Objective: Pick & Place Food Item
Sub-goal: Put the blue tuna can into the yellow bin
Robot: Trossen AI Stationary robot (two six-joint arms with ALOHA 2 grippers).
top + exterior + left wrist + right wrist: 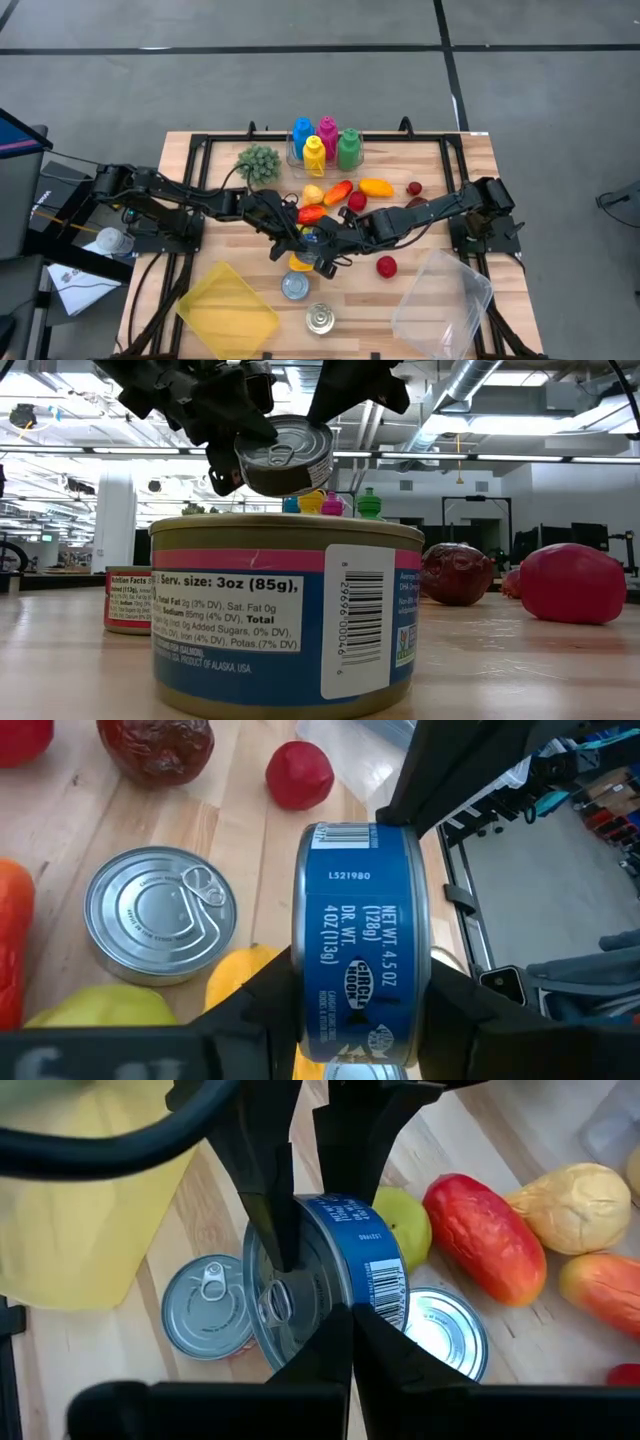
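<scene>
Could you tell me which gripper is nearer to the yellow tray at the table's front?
Left. The left gripper hangs just beyond the yellow tray, gripping the blue can; the right gripper meets that can from the farther side.

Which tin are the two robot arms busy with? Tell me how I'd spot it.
Start at the wooden table and find its middle, where the left gripper and right gripper meet. Between them hangs the blue can, lifted on its edge. Unlike the other tins, standing flat on the wood, it is in the air and held by both grippers.
</scene>
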